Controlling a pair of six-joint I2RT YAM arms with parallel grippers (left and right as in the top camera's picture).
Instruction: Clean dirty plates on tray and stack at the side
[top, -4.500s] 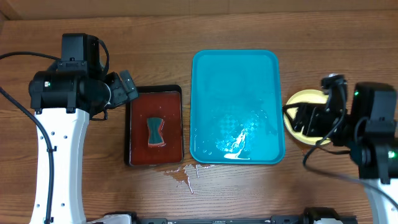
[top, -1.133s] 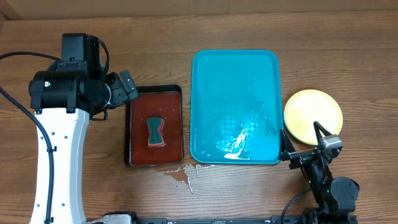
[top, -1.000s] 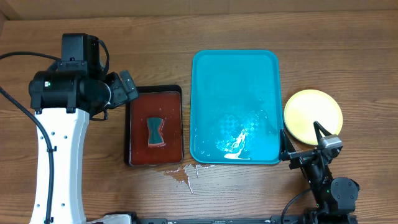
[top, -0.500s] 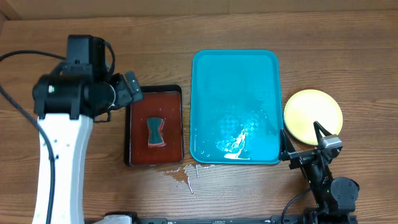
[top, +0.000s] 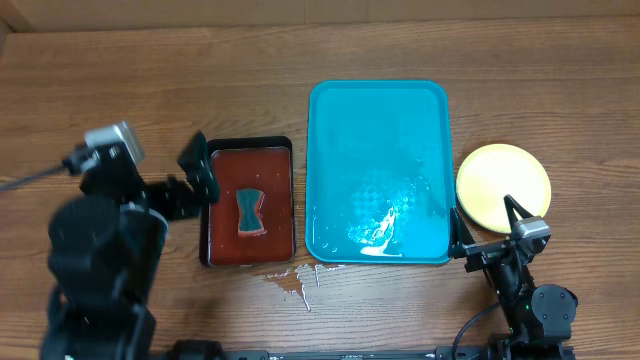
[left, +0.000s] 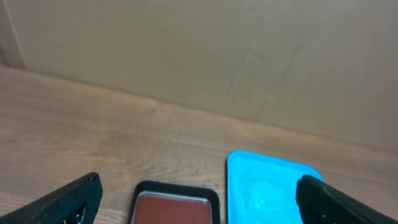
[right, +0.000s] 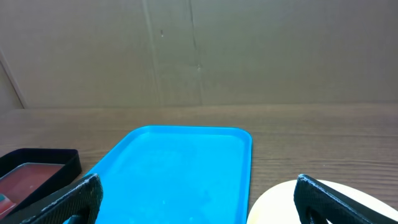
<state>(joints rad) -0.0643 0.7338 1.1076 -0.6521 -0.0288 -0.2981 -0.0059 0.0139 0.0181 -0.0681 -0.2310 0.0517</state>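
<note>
Our left gripper (left: 198, 186) hangs with its jaws spread wide and holds nothing, near the left edge of the small black-rimmed dark red tray (top: 225, 225). Our right gripper (right: 198, 183) is just as wide apart and empty. It sits just beside the round pale yellow-green plastic plate (top: 503, 180), which rests on the brown wood-grain tabletop (top: 560, 100) to the right of the large turquoise rectangular plastic tray (top: 380, 140).
</note>
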